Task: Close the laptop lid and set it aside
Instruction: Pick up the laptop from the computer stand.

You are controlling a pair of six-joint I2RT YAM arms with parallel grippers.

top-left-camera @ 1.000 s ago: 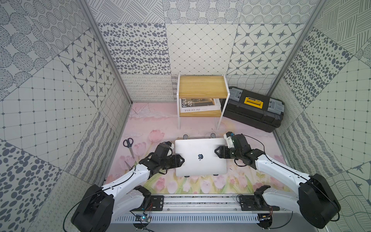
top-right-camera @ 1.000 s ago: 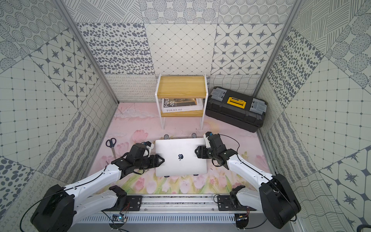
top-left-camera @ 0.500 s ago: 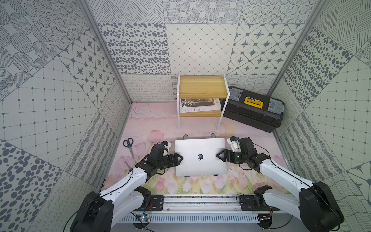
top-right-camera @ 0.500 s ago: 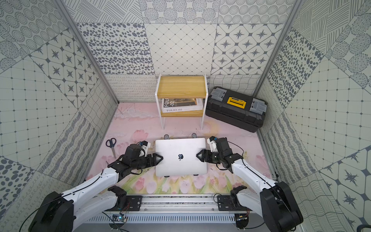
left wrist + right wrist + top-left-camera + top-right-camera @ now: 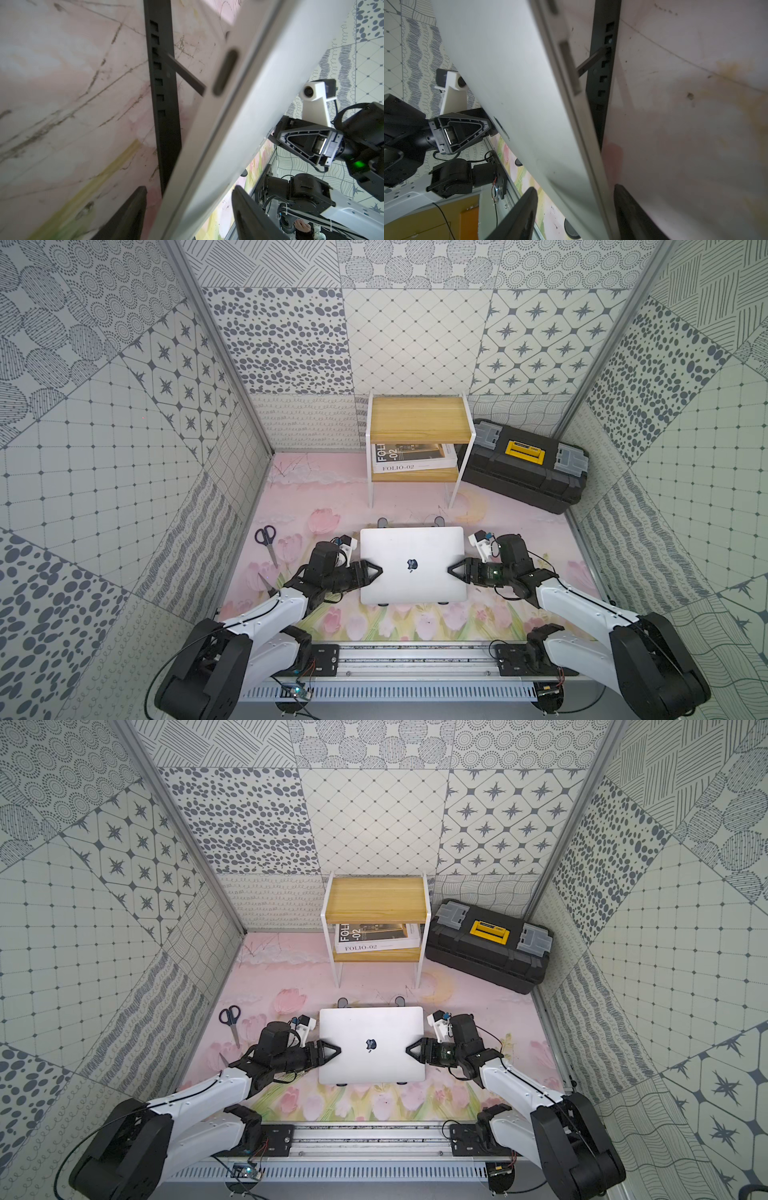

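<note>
— Laptop (image 5: 411, 547) edges: what have the claws done there?

— The left claw (image 5: 377, 571) has slid in. Half a second back its tips already lapped over the side edge, and they still do. It is released, with the jaws parted, one above the lid and one beneath. In the left wrist view a strip of the dark stand (image 5: 164, 99) shows between the lower finger (image 5: 128, 216) and the edge. The right claw (image 5: 452, 571) has done the same on the opposite edge: parted, astride, not clenched.

— And the laptop lid (image 5: 370, 1027)?

— Shut flat, logo up, as it was a second ago. The laptop hasn't shifted either. It lies on the stand just in front of the shelf (image 5: 417, 423), on the robot's side of it.

— So where does that leave the job?

— Closing looks done. I'd call this the taking-hold step before a lift; setting aside hasn't begun. Both claws should clench evenly, or the thin body may tip off the stand. The bare surface (image 5: 316, 489) in front of the shelf, toward its left, looks roomy enough.
</note>
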